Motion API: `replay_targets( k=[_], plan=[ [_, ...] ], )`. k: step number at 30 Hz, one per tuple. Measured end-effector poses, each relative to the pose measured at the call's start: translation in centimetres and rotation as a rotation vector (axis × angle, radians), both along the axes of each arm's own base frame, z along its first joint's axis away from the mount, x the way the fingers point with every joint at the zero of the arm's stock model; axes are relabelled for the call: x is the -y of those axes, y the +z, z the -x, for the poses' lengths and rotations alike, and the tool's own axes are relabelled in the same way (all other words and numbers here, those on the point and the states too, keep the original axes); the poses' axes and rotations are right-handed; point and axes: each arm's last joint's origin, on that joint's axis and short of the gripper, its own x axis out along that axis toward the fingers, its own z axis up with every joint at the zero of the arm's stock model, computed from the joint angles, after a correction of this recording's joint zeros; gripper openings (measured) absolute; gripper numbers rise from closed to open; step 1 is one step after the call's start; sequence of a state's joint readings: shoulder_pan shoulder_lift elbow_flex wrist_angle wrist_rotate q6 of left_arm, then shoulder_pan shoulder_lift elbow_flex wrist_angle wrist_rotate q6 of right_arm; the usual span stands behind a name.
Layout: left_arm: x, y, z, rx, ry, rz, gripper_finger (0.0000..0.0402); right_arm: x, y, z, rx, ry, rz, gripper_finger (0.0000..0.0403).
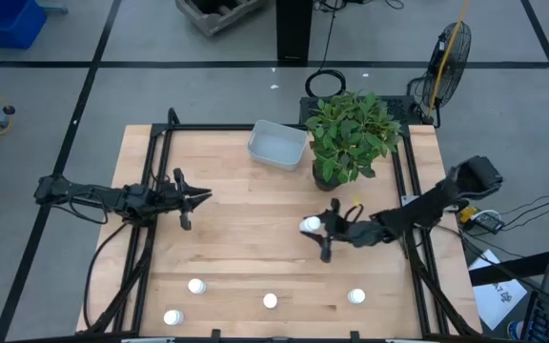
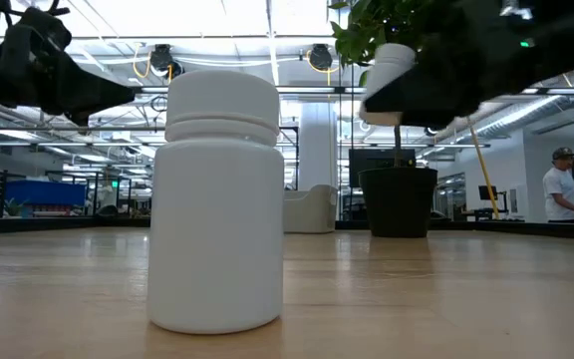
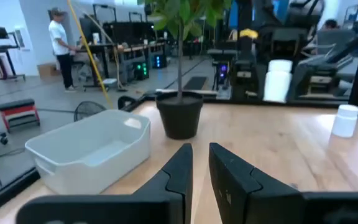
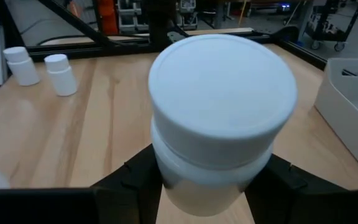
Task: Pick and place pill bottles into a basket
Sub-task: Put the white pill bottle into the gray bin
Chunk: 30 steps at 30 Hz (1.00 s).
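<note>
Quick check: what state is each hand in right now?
Left hand: shut, holding nothing, at the table's left side.
Right hand: shut on a pill bottle, lifted mid-table.

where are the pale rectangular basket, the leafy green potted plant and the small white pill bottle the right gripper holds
pale rectangular basket [image 1: 276, 146], high view, inside floor
leafy green potted plant [image 1: 352, 134], high view, foliage
small white pill bottle [image 4: 222, 84], right wrist view, cap top
</note>
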<state>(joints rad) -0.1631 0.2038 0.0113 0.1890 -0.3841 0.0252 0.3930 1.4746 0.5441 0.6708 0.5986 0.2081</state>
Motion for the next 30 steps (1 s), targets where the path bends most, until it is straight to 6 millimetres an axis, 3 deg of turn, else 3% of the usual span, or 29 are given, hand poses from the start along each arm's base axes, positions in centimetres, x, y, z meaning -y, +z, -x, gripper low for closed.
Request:
replay_targets(
  k=[8,16,30],
  plan=[
    [0.0,0.0,0.0,-0.003,0.002,0.006,0.0058,-1.9,-0.3,-5.1,-0.013,0.014,0.062,0.0171],
    [0.0,0.0,0.0,0.004,0.001,0.018,0.0058,-2.8,-0.9,-8.5,0.0,0.008,0.083,0.0171],
    [0.2,1.0,-0.1,0.153,-0.075,0.288,0.0058,-0.4,-0.9,-10.5,0.038,0.111,-0.081,0.0171]
  ],
)
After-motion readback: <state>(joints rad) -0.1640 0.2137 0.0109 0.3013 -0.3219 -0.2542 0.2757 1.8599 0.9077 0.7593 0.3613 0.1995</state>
